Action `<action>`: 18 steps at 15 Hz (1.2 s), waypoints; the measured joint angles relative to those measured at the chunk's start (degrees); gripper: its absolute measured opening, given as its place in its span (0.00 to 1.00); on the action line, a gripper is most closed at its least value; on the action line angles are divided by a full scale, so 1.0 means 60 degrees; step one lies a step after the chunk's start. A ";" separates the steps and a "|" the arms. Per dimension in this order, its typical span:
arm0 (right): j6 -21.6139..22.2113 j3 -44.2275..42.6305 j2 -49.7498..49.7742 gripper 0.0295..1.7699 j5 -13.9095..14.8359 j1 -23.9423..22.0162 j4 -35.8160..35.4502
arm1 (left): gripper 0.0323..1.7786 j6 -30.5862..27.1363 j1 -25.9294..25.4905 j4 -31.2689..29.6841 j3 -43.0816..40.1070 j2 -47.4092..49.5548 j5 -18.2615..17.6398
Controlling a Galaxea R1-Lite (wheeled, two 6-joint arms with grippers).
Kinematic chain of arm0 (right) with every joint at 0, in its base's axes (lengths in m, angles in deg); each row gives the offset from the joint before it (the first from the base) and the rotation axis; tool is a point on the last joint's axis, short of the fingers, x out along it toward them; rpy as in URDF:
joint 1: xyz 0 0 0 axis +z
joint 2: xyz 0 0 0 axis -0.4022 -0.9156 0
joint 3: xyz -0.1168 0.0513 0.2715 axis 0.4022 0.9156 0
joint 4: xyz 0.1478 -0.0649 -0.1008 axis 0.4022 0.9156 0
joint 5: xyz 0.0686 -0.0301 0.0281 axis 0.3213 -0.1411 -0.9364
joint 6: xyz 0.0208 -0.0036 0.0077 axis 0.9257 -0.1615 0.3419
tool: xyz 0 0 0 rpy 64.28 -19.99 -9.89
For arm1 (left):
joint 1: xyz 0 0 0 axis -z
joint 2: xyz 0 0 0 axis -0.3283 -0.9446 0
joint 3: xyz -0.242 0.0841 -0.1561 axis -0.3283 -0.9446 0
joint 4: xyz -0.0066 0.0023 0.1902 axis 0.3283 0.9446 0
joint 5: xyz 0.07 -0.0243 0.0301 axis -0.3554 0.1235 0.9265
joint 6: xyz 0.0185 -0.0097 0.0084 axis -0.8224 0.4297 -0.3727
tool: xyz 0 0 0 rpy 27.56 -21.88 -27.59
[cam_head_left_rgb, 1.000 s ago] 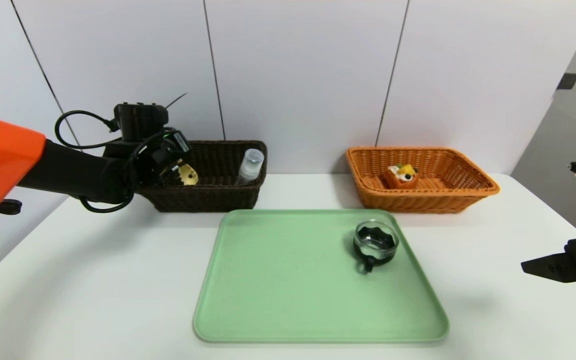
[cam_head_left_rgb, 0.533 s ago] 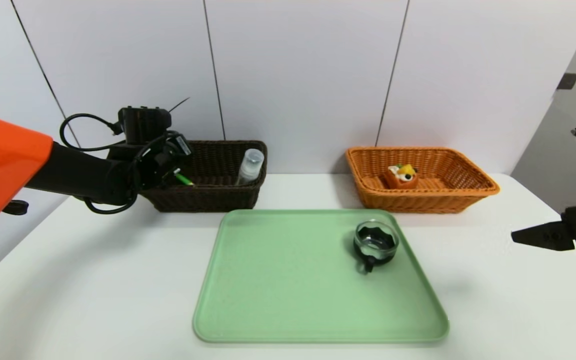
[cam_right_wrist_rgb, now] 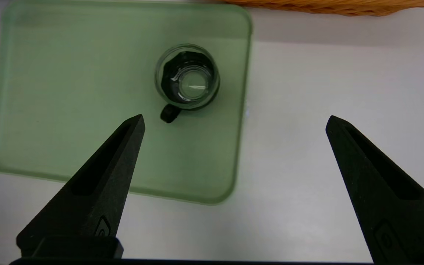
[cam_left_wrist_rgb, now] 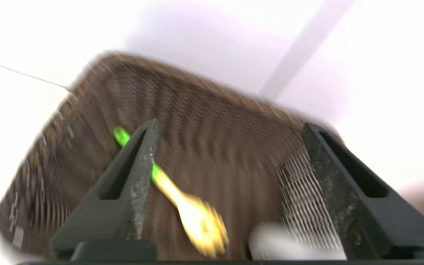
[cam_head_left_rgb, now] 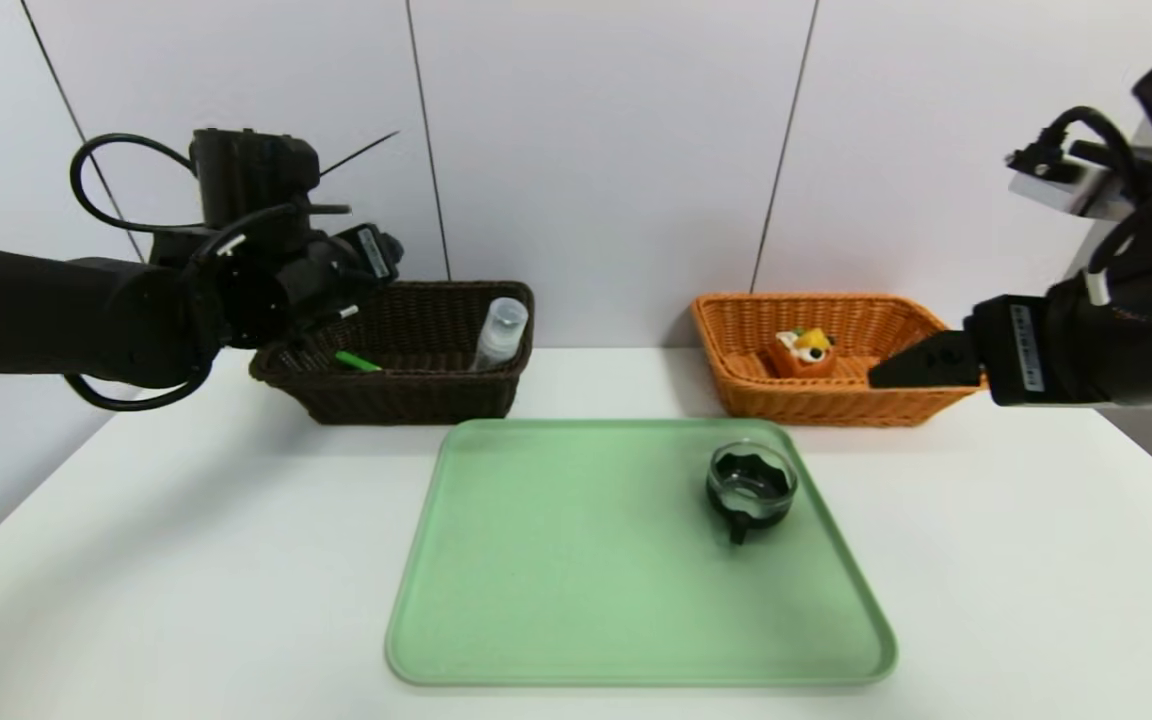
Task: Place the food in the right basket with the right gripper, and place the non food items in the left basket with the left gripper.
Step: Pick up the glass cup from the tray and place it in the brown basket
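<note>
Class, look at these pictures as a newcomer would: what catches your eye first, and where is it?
The bright orange basket, at the back on the right, stands out first, with a small toy cake inside. Next comes the wide green tray in the middle, holding one glass cup near its far right corner.
</note>
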State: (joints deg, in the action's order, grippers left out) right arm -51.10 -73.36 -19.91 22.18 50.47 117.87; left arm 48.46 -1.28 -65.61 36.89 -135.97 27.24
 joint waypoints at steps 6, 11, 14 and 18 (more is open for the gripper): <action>0.1556 -0.0920 -0.1902 0.96 0.0008 0.1217 0.0047 | 0.88 -0.0126 0.1989 0.2725 -0.1975 0.2491 -0.0567; 0.2682 -0.1879 -0.3273 0.96 -0.0022 0.1388 0.0075 | 0.92 -0.0075 0.2471 0.2733 -0.3413 0.3631 -0.0565; 0.2788 -0.2109 -0.3929 0.96 0.0055 0.1591 0.0047 | 0.93 -0.0065 0.2550 0.2729 -0.3832 0.3992 -0.0567; 0.2761 -0.2215 -0.4508 0.96 0.0205 0.1788 0.0051 | 0.94 -0.0002 0.2560 0.2729 -0.4043 0.4224 -0.0565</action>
State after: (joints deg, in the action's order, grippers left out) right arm -34.53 -86.65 -46.96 23.41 61.20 118.17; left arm 48.45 14.08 -49.24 12.63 -110.63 23.86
